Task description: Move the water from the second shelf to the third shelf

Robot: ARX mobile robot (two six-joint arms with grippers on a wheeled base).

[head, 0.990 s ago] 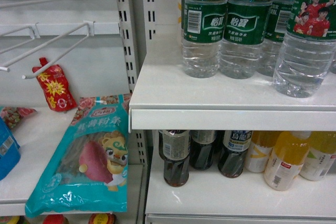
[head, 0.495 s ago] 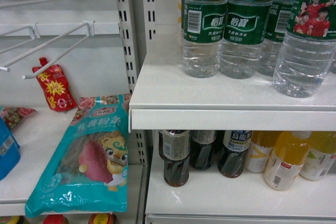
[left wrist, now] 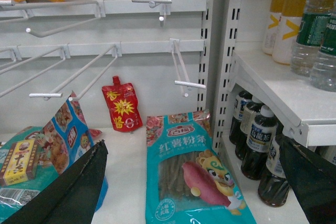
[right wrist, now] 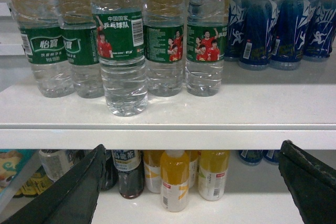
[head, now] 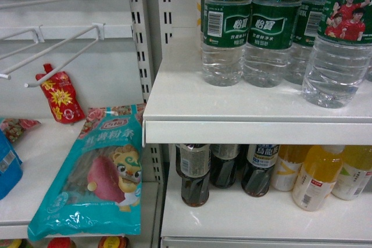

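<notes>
Water bottles [right wrist: 121, 51] stand in a row on the upper white shelf [head: 244, 108], green wrap labels facing out, some showing red-shirted athletes. One bottle sits forward of the others, nearest the shelf's front edge; its label carries white Chinese text and a barcode. In the head view the same group [head: 343, 39] fills the top right, with that forward bottle at the far right.

To the right of the water, on the same shelf, blue drink bottles [right wrist: 273, 24] stand packed together.

Shelf below: dark drink bottles [head: 195, 172] at the left, orange and yellow drink bottles [head: 317, 175] to their right, all upright.

Left bay: teal snack bag [head: 99, 172] lying flat on a lower shelf, a red pouch [head: 58, 94] leaning against the back panel, bare white wire hooks [head: 64, 45] above.

Right gripper [right wrist: 191, 187]: only the two dark fingers [right wrist: 73, 192] show at the bottom corners of its wrist view, spread wide apart, holding nothing, facing the shelf edge below the water. Left gripper [left wrist: 202, 182]: fingers [left wrist: 73, 190] likewise wide apart, nothing between them, facing the snack bay.
</notes>
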